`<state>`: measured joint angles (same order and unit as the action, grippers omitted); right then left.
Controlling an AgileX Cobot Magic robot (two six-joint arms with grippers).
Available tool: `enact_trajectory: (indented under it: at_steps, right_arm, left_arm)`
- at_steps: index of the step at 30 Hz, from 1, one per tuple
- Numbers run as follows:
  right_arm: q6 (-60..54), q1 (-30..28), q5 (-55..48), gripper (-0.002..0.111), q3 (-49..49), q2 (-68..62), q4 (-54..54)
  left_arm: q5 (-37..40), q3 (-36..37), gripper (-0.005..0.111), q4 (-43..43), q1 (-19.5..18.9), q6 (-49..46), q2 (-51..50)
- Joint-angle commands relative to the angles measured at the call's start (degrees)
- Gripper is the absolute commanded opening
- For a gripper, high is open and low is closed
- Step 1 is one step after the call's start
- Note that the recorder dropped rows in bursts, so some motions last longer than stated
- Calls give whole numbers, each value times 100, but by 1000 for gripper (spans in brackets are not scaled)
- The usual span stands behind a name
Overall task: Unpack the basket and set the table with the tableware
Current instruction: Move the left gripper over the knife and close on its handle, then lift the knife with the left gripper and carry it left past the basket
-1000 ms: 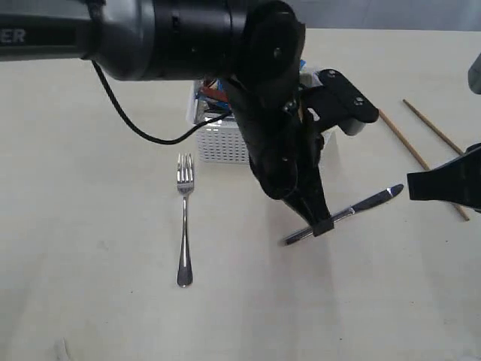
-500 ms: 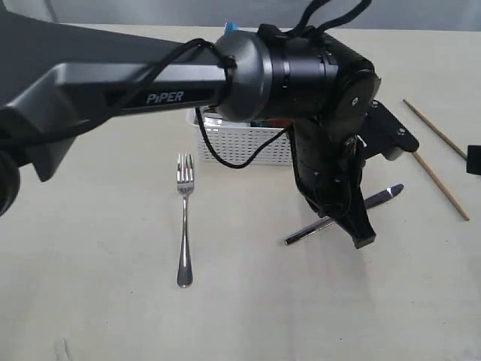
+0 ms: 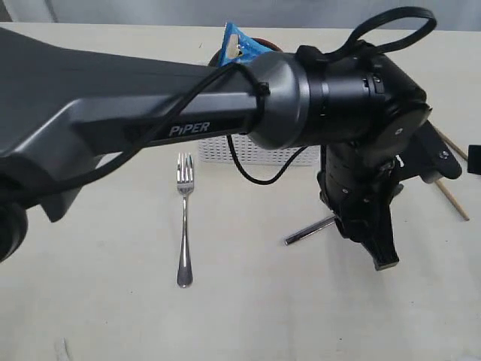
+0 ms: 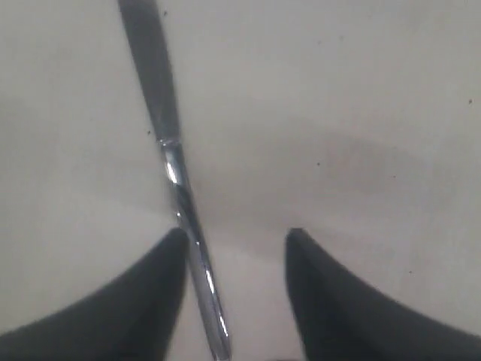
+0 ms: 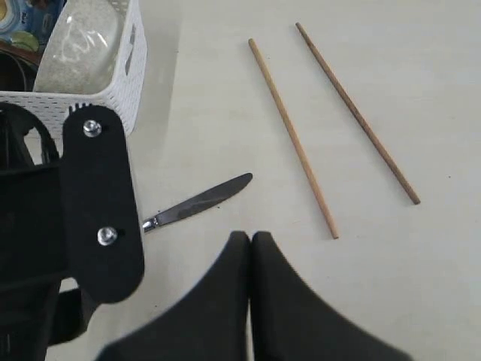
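Table (image 3: 90, 316): pale beige, faint grain. Basket (image 3: 214, 150) stands toward the far edge, mid-width. Left gripper (image 4: 235, 235) is low over the surface, fingers spread, with the knife (image 4: 161, 113) flat below them. Right gripper (image 5: 250, 237) is pressed together, empty. Chopsticks (image 5: 293, 139) lie toward the right edge, the fork (image 3: 184, 218) nearer the middle.

Pale beige table (image 3: 90, 316) under soft light; grey strip (image 3: 135, 10) beyond, perhaps a wall.

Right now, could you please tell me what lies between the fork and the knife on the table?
Nothing does: the exterior view shows only bare table between the fork and the visible handle end of the knife.
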<state>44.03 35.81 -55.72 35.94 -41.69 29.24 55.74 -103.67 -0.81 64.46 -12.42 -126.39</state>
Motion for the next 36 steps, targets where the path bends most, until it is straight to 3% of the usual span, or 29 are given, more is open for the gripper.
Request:
enact_trajectory:
  at_steps: [1,5,11,22,36]
  right_arm:
    - [32,-20,-33,0,-4,32,20]
    - [32,-20,15,0,-4,32,-25]
    - [10,-20,295,0,-203,32,-190]
    - [-33,-20,313,0,-203,32,-204]
    - [-33,-20,333,0,-203,32,-214]
  left_arm:
    - [-72,-53,68,-43,18,118,-19]
    - [-114,-71,54,-43,6,128,-180]
    - [-160,-296,62,-52,-7,141,-488]
    - [584,-1334,62,-6,-301,276,-1169]
    - [744,-1484,61,408,-393,174,-1421]
